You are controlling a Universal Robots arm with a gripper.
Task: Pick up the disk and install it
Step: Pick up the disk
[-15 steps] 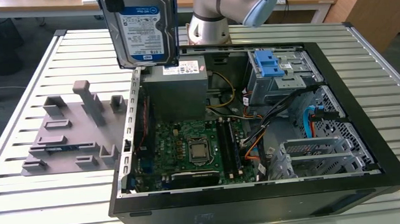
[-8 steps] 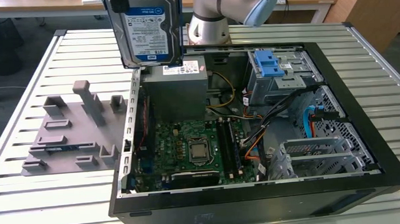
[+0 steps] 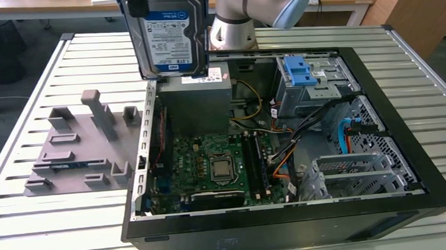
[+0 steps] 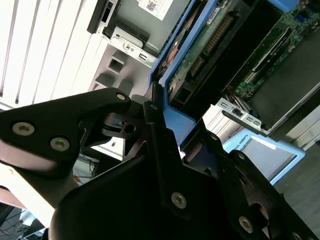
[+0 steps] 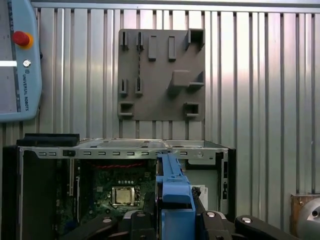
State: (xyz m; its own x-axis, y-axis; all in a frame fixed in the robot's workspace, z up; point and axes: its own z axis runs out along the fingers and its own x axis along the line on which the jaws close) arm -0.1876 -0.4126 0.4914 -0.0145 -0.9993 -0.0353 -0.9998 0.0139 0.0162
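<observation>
The disk (image 3: pixel 171 38) hangs upright above the open computer case (image 3: pixel 405 168), near its back left corner in the exterior view, over the grey power supply (image 3: pixel 195 101). Its blue-and-white label faces the exterior camera. My gripper (image 5: pixel 175 220) is shut on the disk, its black fingers (image 5: pixel 220 220) clamping on either side of the blue carrier rail (image 5: pixel 174 182). In the second wrist view the gripper (image 4: pixel 162 117) pinches the disk's edge, with the disk's circuit board (image 4: pixel 210 45) and blue rail (image 4: pixel 175 122) running away from it. The metal drive cage (image 3: pixel 305 76) with two blue tabs sits at the case's back right.
A grey fixture plate (image 3: pixel 77 151) with raised slots lies on the slatted table (image 3: pixel 31 224) at the exterior view's left of the case. The motherboard (image 3: pixel 217 165) and loose cables (image 3: pixel 285 156) fill the case floor. A teach pendant (image 5: pixel 17 60) rests on the table.
</observation>
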